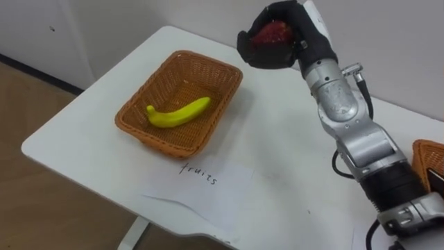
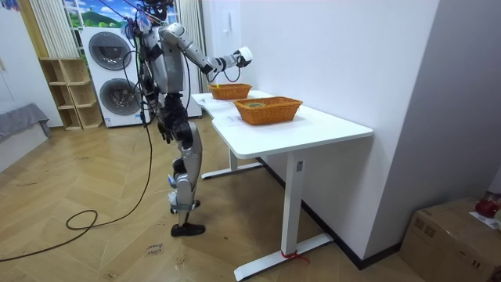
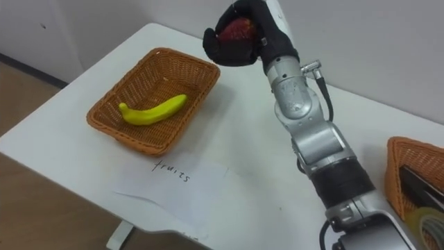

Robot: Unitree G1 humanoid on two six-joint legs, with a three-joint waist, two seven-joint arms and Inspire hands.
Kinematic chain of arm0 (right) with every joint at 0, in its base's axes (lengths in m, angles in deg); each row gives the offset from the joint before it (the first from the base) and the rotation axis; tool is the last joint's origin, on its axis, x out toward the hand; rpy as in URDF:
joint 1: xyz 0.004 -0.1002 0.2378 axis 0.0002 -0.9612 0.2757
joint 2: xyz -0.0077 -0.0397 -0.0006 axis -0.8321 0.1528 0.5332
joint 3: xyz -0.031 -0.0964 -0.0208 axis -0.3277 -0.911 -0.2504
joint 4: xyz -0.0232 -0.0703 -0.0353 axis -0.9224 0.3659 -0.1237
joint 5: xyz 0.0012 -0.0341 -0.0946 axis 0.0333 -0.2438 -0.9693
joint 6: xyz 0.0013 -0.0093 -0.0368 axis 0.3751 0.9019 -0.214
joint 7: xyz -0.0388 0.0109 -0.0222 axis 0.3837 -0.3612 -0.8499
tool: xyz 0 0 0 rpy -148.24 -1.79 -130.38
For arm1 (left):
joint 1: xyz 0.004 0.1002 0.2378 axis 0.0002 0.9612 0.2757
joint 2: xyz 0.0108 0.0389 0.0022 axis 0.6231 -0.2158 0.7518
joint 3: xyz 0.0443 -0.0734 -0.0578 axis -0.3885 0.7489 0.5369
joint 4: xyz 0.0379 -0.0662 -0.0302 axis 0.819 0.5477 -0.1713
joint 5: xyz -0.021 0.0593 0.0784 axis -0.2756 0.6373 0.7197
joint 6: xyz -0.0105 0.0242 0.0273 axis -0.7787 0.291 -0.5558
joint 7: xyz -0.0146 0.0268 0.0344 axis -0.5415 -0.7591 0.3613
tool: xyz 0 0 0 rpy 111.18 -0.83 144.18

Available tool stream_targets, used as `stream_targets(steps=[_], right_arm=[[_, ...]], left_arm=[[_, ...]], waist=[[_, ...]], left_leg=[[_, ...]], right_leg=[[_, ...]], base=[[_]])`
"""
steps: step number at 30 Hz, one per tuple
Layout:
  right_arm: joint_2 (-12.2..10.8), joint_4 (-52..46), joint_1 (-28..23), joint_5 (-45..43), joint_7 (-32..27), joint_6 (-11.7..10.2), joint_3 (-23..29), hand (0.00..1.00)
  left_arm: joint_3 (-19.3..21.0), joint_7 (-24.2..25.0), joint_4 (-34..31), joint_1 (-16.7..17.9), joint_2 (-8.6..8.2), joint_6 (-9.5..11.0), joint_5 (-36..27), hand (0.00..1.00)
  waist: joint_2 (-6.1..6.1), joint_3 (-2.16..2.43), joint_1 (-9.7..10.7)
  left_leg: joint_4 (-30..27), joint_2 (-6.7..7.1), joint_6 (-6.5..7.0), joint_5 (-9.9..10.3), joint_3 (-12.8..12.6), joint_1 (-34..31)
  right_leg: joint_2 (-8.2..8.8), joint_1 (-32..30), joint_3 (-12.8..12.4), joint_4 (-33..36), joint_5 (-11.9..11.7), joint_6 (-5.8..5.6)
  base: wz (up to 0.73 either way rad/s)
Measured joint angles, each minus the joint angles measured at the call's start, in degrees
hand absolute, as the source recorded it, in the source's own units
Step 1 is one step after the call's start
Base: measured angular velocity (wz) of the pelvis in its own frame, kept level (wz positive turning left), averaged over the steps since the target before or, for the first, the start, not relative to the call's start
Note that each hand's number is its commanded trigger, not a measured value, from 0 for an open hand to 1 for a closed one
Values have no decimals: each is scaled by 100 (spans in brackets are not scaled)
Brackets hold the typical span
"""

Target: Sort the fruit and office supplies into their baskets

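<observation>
My right hand (image 1: 303, 40) is raised above the white table (image 1: 277, 160), shut on a red fruit (image 1: 272, 32). It hangs just beyond the far right corner of the woven fruit basket (image 1: 156, 141). A yellow banana (image 1: 179, 113) lies in that basket. In the room view the right hand (image 2: 241, 55) is held out over the far basket (image 2: 229, 91).
A paper sheet with a handwritten label (image 1: 201, 182) lies in front of the fruit basket. A second woven basket (image 3: 406, 173) stands at the right edge with a dark item and a tape roll (image 3: 427, 226) in it. The table's edge runs close along the left and front.
</observation>
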State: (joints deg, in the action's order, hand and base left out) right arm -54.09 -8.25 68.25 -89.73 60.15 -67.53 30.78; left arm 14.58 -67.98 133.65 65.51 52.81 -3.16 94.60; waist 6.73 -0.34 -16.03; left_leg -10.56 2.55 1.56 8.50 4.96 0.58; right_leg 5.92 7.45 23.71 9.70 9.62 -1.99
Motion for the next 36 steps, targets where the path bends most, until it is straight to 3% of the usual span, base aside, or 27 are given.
stream_targets(steps=[3, 11, 18, 22, 25, 28, 36], right_arm=[[-23, 0, 0, -3, 1, 10, -18, 100], [-167, 26, 1, -53, 16, 166, -44, 100], [-254, 160, 1, -50, 6, 363, -229, 100], [-324, 391, 0, -202, 11, 387, -347, 100], [-478, 442, 0, -386, 9, 389, -483, 100], [-487, 493, -1, -514, 22, 389, -725, 100], [-492, 503, -25, -853, 74, 389, -745, 100]], left_arm=[[1, 18, -15, -15, -23, -20, 2, 0], [-2, 285, -93, 45, -43, -257, -3, 0], [-1, 399, -311, 126, -55, -344, -9, 0], [2, 471, -304, 95, -81, -348, -8, 0], [0, 496, -275, 56, -78, -349, -10, 0], [-1, 524, -275, 53, -72, -348, -7, 0], [40, 748, -325, 64, 0, -351, -2, 0]], waist=[[12, -17, -152], [-12, -39, -316], [-13, -45, -385], [-50, -75, -482], [-71, -92, -489], [-79, -97, -500], [-87, -99, -510]], left_leg=[[13, 4, 1, 0, 24, -7], [-31, 28, 2, 0, 177, -24], [-29, 85, 1, 1, 311, -52], [-32, 127, 13, -1, 376, 5], [-72, 128, 19, 0, 401, 6], [-85, 139, 34, 0, 434, 6], [-136, 212, 52, 8, 503, -21]], right_leg=[[1, 3, 19, -4, 1, -1], [5, 51, 169, -4, 2, -3], [33, 106, 316, -2, 53, -86], [66, 202, 329, 2, 73, -118], [85, 211, 327, 5, 78, -125], [101, 232, 327, 5, 79, -127], [126, 262, 324, 16, 90, -144]], base=[[2], [10], [11], [9], [5], [6], [5]])
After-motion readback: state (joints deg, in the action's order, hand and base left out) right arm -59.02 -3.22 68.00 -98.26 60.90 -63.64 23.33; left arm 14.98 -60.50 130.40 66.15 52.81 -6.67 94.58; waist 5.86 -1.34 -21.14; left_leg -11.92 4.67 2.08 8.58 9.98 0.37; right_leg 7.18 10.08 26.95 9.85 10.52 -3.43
